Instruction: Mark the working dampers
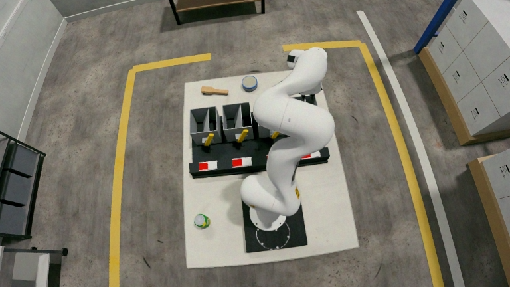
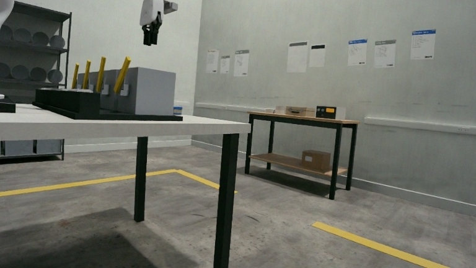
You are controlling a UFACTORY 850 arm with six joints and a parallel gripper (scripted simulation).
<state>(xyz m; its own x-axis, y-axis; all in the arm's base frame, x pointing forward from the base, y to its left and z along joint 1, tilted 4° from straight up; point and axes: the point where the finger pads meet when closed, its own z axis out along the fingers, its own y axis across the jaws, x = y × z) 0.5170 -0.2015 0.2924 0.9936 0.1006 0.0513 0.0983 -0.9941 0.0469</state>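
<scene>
Four grey duct dampers stand in a row on a black base (image 1: 259, 156). In the top view I see the left damper (image 1: 204, 119) and the second damper (image 1: 236, 116); my arm covers most of the other two. Each visible damper has a yellow lever (image 1: 208, 139), and all four levers show in the side view (image 2: 122, 70). The left slider (image 1: 208, 165), the second slider (image 1: 241, 162) and the right slider (image 1: 311, 155) show red beside white. My gripper (image 2: 150, 38) hangs high above the nearest damper (image 2: 146, 90), nearly shut and empty.
A wooden block (image 1: 214, 90) and a blue-rimmed round tin (image 1: 249, 83) lie behind the dampers. A green can (image 1: 202, 220) stands at the front left, near my base. The table's edge is close beside the right damper.
</scene>
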